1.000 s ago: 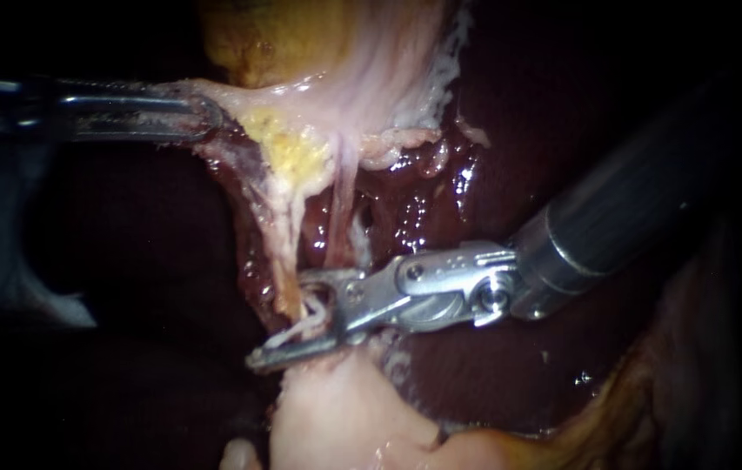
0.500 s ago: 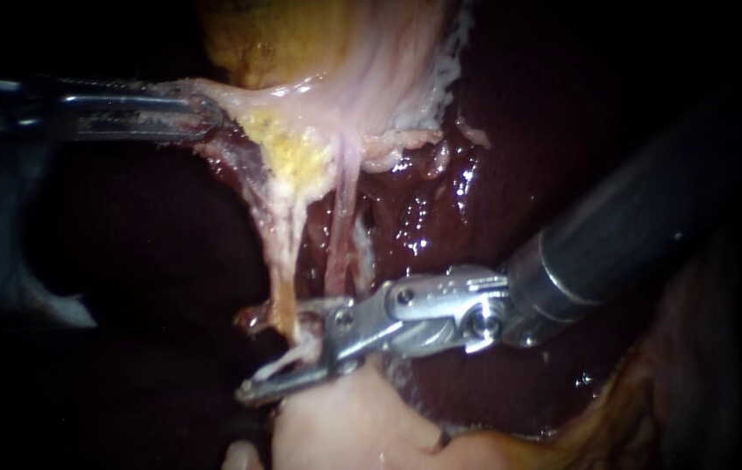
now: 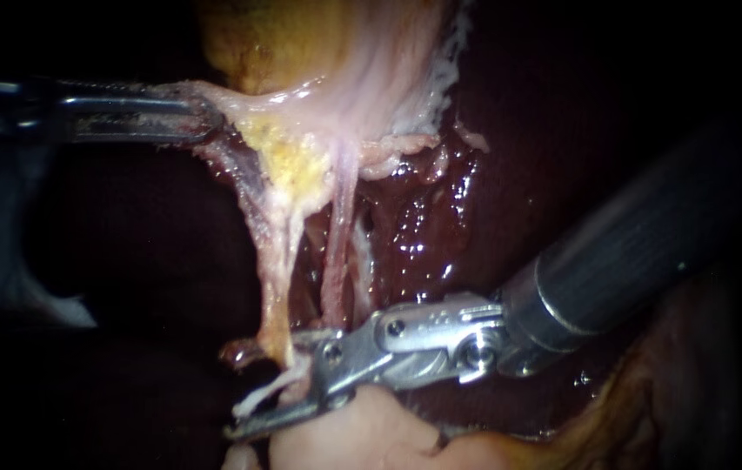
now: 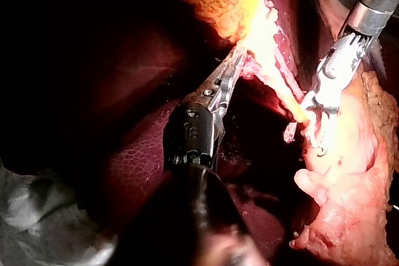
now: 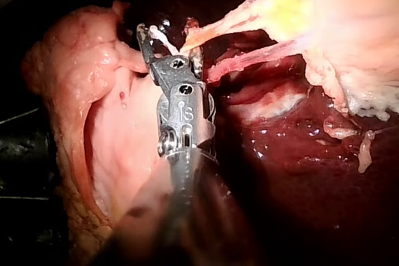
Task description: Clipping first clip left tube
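Observation:
The left tube (image 3: pixel 273 274) hangs as a pale, yellowish strand from the gallbladder (image 3: pixel 301 52), with the pinker right tube (image 3: pixel 336 252) beside it. My right instrument (image 3: pixel 240 392) has its jaws open astride the left tube's lower end, and a white clip (image 3: pixel 259 396) lies between them. In the right wrist view the tube (image 5: pixel 212 32) runs into the gap of these jaws (image 5: pixel 167 32). My left instrument (image 3: pixel 201 117) is shut on the gallbladder's lower edge and holds it stretched to the left; its jaws (image 4: pixel 229 73) grip the same tissue in the left wrist view.
Dark, wet liver (image 3: pixel 440 218) lies behind both tubes. A pale fatty lump (image 3: pixel 344 435) sits just under my right instrument's jaws, also seen as pale tissue (image 5: pixel 100 123) beside them. Grey cloth (image 4: pixel 37 216) lies beside my left shaft.
My right instrument has slid down and left along the left tube, towards its lower end, with its jaws still open. The left instrument has held its grip.

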`<state>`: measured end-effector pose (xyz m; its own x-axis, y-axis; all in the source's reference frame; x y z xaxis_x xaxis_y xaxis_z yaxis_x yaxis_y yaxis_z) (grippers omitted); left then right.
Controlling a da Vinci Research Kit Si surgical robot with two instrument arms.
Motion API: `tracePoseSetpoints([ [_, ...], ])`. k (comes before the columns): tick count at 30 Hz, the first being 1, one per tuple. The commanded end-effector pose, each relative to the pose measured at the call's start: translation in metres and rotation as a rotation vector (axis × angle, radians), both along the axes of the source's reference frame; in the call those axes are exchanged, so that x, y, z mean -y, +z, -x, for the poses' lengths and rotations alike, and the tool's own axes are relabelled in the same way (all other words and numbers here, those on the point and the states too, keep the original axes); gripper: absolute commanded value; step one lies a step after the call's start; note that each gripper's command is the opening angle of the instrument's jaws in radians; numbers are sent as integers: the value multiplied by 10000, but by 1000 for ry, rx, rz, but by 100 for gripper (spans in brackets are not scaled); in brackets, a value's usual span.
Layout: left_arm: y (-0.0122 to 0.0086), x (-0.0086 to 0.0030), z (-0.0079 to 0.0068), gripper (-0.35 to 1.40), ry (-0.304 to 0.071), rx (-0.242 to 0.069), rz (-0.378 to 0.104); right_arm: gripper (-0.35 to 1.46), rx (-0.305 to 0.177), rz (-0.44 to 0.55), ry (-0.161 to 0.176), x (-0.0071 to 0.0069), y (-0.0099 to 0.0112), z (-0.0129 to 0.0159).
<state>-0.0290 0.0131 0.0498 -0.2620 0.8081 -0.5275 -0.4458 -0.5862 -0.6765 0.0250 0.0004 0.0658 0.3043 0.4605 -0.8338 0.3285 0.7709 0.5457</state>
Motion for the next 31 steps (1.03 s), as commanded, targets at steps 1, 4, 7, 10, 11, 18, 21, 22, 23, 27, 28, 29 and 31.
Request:
tracePoseSetpoints([
  [1, 0, 0, 0, -35, 0, 0, 0, 34, 11, -19, 3, 1, 1, 2],
  [4, 0, 0, 0, -35, 0, 0, 0, 19, 18, -38, 9, 1, 0, 3],
  [7, 0, 0, 0, -35, 0, 0, 0, -2, 23, -42, 15, 1, 1, 3],
  [10, 0, 0, 0, -35, 0, 0, 0, -28, 28, -39, 19, 0, 2, 5],
  [11, 0, 0, 0, -35, 0, 0, 0, -35, 30, -38, 17, 0, 2, 5],
  [18, 0, -1, 0, -35, -3, 1, -5, -35, 87, -19, -16, -3, 8, 9],
  [21, 0, -1, 0, -35, -3, 1, -5, -35, 88, -17, -14, -3, 10, 10],
  [22, 0, -1, 0, -35, -3, 1, -5, -35, 88, -17, -14, -3, 10, 10],
  [23, 0, -1, 0, -35, -3, 1, -5, -35, 88, -17, -14, -3, 10, 10],
  [27, 1, -1, 0, -35, -3, 1, -5, -35, 91, -22, -13, -3, 10, 10],
  [28, 1, -1, 0, -35, -3, 1, -5, -35, 91, -22, -13, -3, 10, 10],
  [29, 1, -1, 0, -35, -3, 1, -5, -35, 91, -22, -13, -3, 10, 10],
  [31, 1, -1, 0, -35, -3, 1, -5, -35, 93, -28, -12, -3, 10, 10],
])
